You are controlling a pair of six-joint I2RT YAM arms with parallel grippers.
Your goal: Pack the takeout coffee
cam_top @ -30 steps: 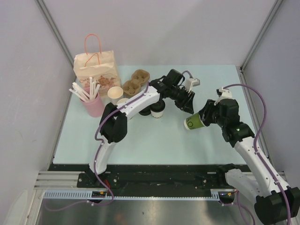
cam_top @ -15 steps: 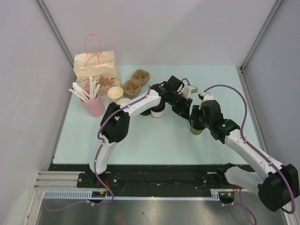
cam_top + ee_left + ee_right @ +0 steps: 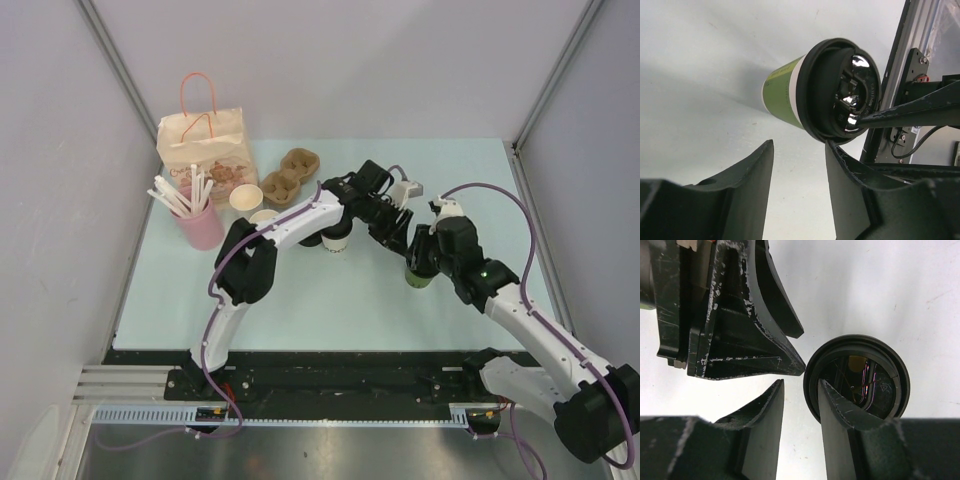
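While hemmed from both sides, found the green-sided paper cup with round black plastic lid (image 3: 420,275) upright on the pale green desk (image 3: 330,300), right of centre. Saw left tool (image 3: 799,150) half-wide, empty, facing it; right tool (image 3: 801,387) narrow, empty, one finger overlapping the lid rim. Risked tipping it through an off-centre squeeze or clashing tools. Could barely make out the white-sided paper cup (image 3: 338,244) beneath the left arm (image 3: 290,225).

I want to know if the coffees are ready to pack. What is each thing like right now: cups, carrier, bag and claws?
green cup: standing upright, lidded.
white cup: standing upright, lidded.
cup carrier: empty.
paper bag: standing upright.
left claw: open, holding nothing.
right claw: open, at the green cup's rim, nothing between its jaws.
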